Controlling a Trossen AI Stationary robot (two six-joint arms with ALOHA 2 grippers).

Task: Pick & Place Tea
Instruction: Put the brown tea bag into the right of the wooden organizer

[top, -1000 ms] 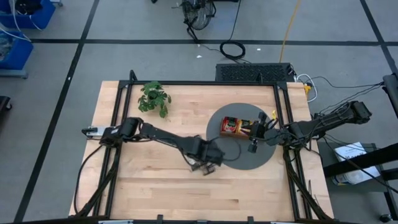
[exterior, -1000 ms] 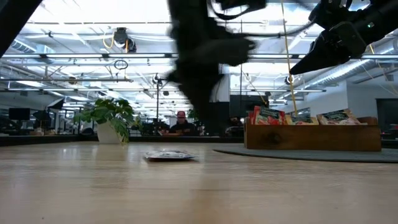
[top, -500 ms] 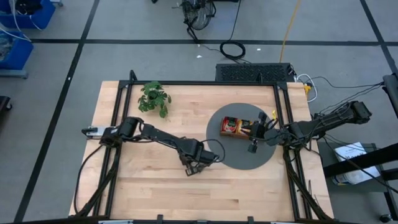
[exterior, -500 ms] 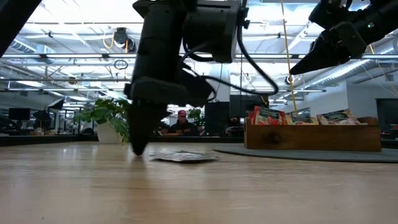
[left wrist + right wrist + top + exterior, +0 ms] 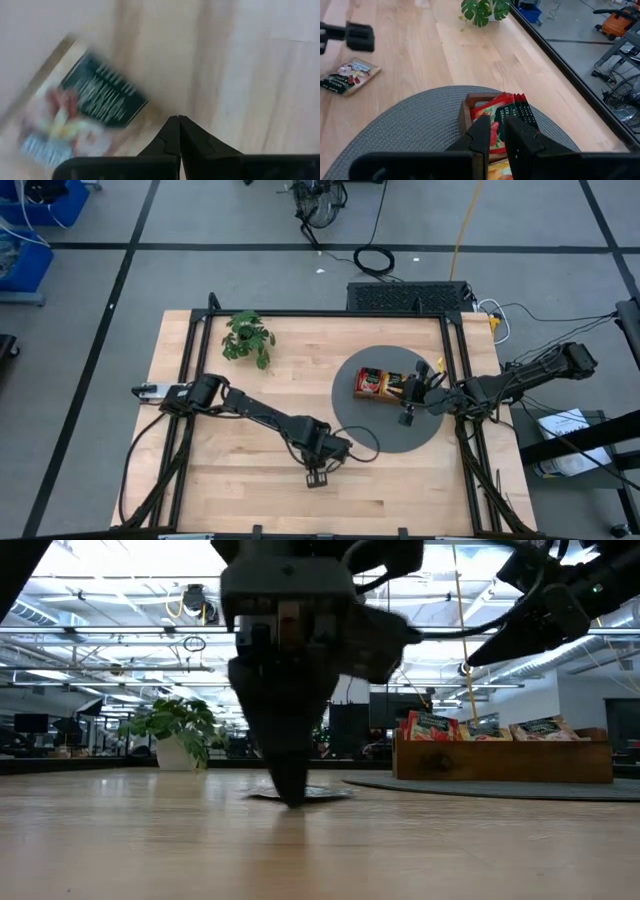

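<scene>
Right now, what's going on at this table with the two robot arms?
The left gripper is down at the wooden table, fingers shut and empty, its tips on the bare wood right beside a loose tea sachet lying flat. The right gripper waits with slightly open fingers above the wooden tray of upright sachets, which sits on the round grey mat. A small potted plant stands at the far corner.

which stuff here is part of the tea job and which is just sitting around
Part of the job:
- loose tea sachet lying flat on the wood
- tea sachets standing in the wooden tray
- left claw, shut, tips down beside the loose sachet
- right claw over the tray

Just lying about:
- potted plant
- round grey mat
</scene>
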